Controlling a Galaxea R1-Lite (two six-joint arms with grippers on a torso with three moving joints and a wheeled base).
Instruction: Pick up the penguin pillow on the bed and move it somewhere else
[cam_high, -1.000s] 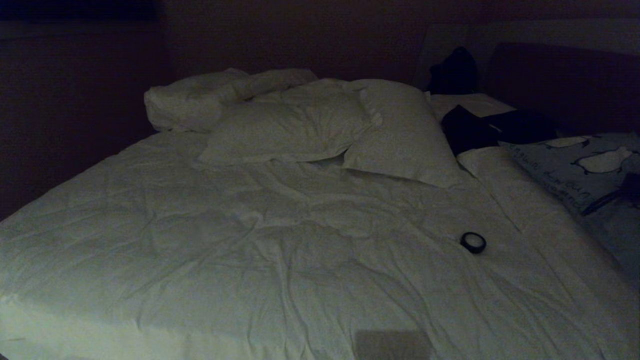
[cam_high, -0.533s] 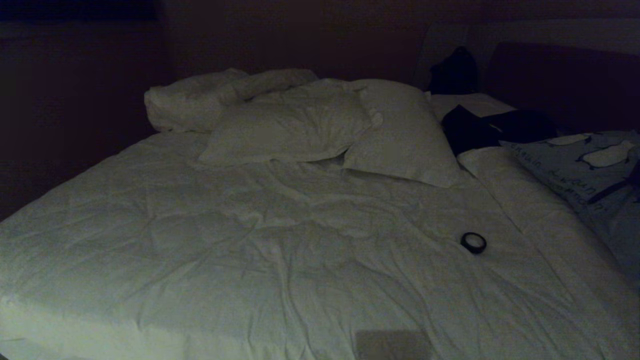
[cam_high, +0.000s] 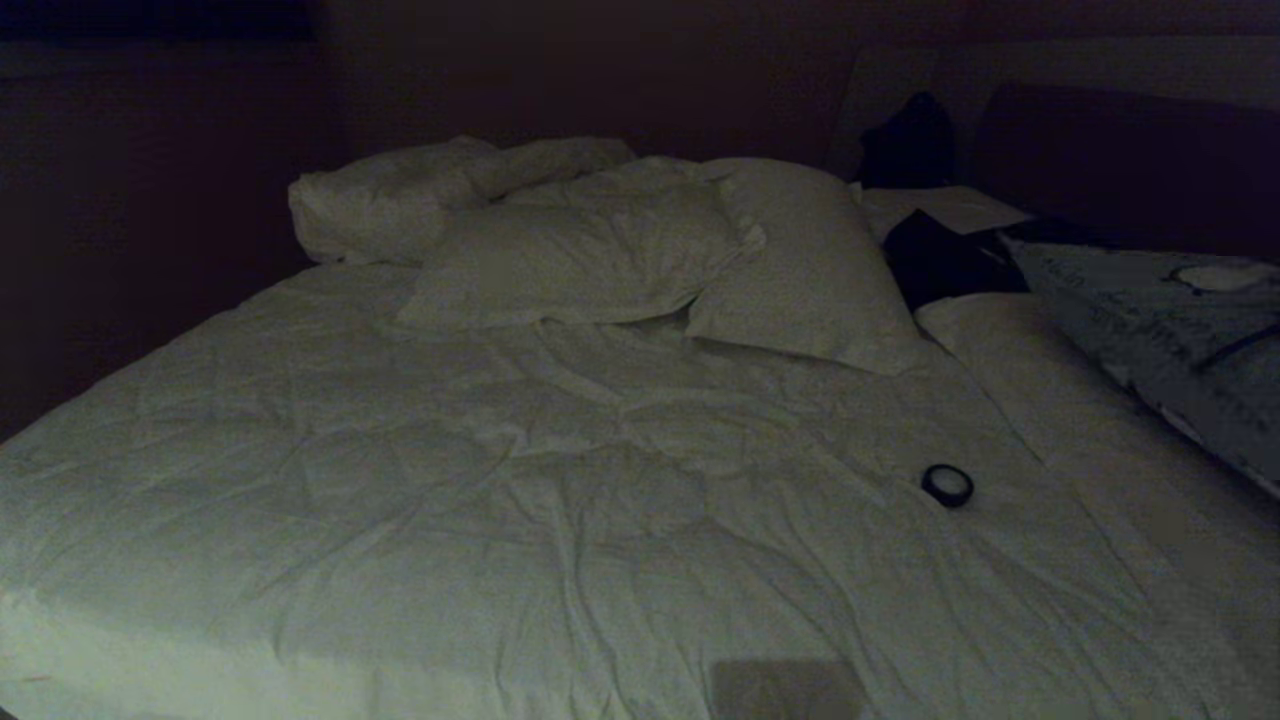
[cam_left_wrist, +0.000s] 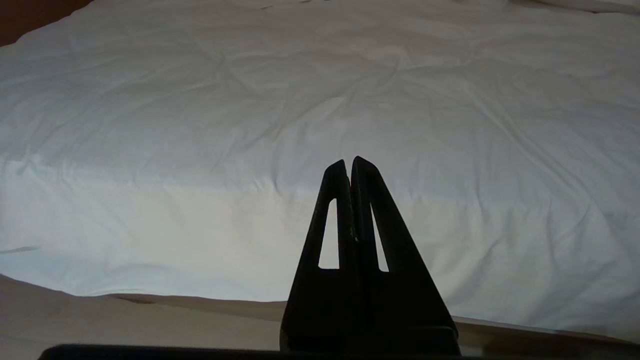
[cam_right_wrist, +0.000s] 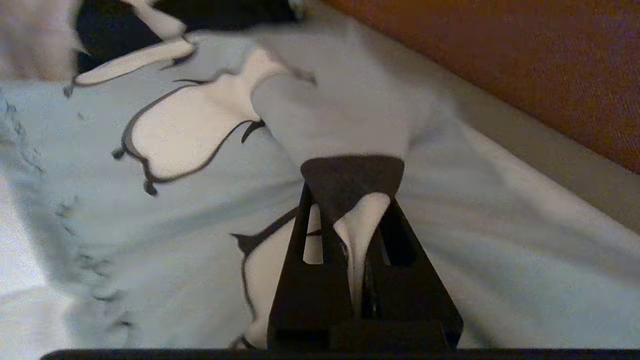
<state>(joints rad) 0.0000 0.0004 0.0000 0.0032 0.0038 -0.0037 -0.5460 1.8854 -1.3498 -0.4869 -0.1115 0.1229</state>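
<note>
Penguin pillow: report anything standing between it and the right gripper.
Nothing does. The right gripper is already shut on a pinched fold of the penguin pillow, cloth bunched between its fingers, at the right side of the bed.

On the bed (cam_high: 400, 520), the penguin pillow (cam_high: 1150, 320) lies right of the two pillows (cam_high: 640, 260), a small ring (cam_high: 946, 485) before them.

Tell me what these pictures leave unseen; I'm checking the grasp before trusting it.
- Right claw: outside the head view, past its right edge.
- Penguin pillow: cut by the head view's right edge; lettering too dim to read.
- Claw fingertips: the pinched fold covers them in the right wrist view.
</note>
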